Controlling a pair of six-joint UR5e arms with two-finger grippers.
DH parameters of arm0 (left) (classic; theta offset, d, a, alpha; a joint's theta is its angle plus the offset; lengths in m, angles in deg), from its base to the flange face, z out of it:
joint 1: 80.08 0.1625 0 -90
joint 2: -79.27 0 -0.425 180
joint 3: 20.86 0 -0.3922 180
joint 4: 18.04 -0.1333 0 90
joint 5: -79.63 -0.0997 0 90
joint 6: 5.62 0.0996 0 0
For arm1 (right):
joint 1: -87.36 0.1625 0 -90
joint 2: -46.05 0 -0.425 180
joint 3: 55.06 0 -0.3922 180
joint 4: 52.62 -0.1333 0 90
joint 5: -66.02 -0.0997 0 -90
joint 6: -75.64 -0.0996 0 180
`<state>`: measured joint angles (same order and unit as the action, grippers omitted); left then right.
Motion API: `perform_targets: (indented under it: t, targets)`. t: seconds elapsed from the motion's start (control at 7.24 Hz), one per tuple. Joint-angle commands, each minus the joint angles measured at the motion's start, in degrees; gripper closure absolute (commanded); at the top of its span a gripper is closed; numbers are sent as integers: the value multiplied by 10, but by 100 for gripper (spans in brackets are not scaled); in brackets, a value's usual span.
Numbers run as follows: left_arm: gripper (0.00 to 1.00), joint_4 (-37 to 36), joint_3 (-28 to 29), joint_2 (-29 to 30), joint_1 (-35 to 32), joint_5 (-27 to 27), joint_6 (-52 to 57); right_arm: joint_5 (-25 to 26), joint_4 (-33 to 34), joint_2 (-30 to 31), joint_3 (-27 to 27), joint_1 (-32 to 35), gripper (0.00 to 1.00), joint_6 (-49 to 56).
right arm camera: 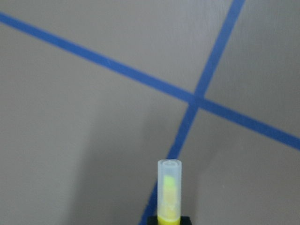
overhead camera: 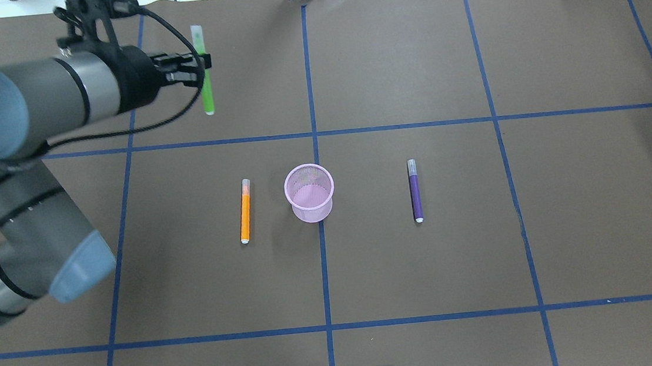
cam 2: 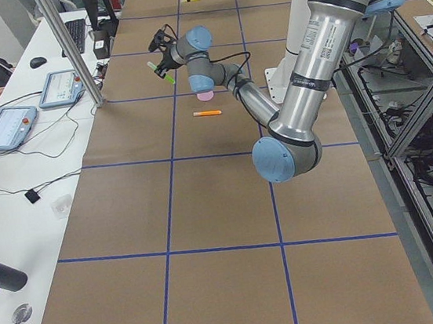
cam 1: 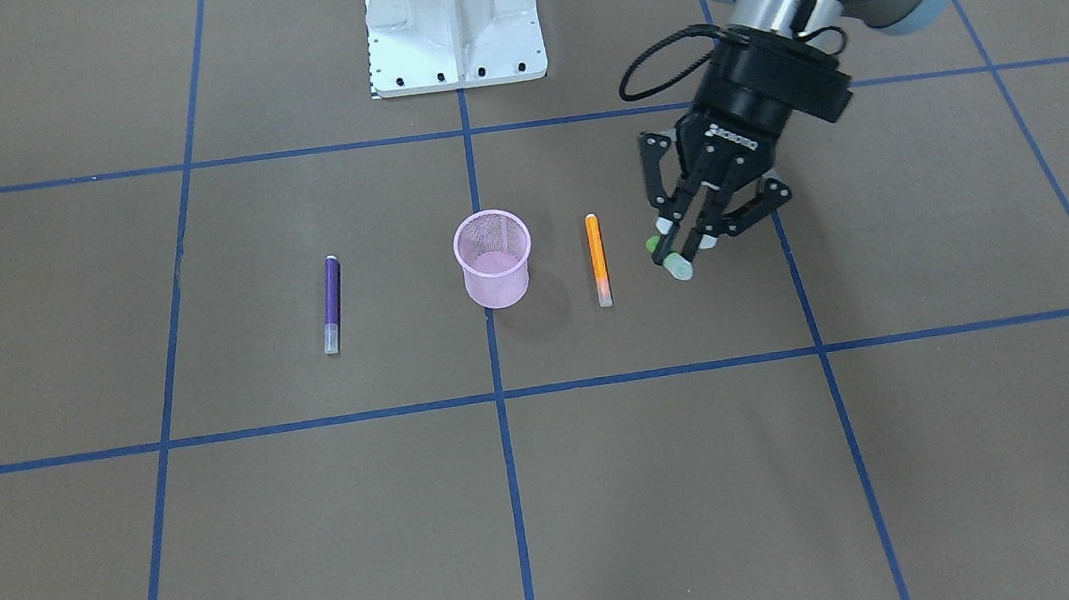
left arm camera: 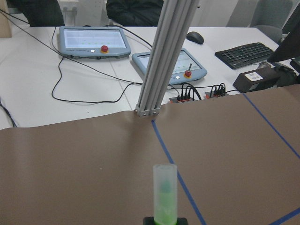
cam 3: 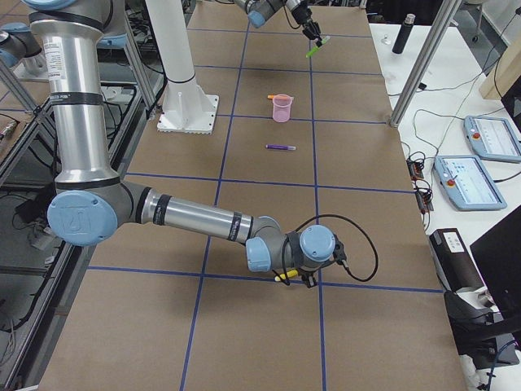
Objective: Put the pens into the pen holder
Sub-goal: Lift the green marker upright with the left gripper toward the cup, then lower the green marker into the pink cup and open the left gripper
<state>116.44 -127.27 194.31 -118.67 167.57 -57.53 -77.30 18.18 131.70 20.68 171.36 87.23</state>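
Left gripper, seen from across the table, is pinched on the green pen. The holder stands upright between the orange pen and the purple pen, which both lie flat.

From overhead, the pinch sits about mid-barrel, and the green pen sticks out on either side of the fingers.

The left side view shows that pen tilted and raised off the table, apart from the holder.

The right side view has the right gripper low at the near end, well apart from the holder, with a yellow pen at its tips.

The left wrist view shows the green pen's whitish cap poking forward.

The right wrist view shows the yellow pen's cap poking out likewise, so I judge that gripper is clamped on it.

These pens look light, stiff and smooth, so one could swivel in a pinch. Mid-barrel seems the best hold. The mesh holder looks light enough to tip if knocked.
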Motion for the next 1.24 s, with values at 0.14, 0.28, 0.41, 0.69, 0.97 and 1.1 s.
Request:
perform_targets:
  t: [0.14, 0.28, 0.41, 0.69, 0.97, 1.1]
  targets:
    - [100, 88, 14, 4, 119, -91, -7, -1, 34, -36, 40, 12, 100, -41]
    - [100, 89, 37, 14, 137, -94, -6, -1, 36, -39, 48, 13, 100, -43]
    - [100, 89, 64, 32, 137, -94, -6, 1, 37, -50, 52, 13, 100, -44]
    - [100, 89, 101, 58, 140, -95, -7, 0, 38, -60, 48, 12, 100, -45]
    - [100, 89, 145, 88, 141, -96, -9, -4, 38, -61, 51, 12, 100, -49]
    - [100, 90, 156, 88, 142, -96, -8, -14, 38, -73, 52, 12, 100, -61]
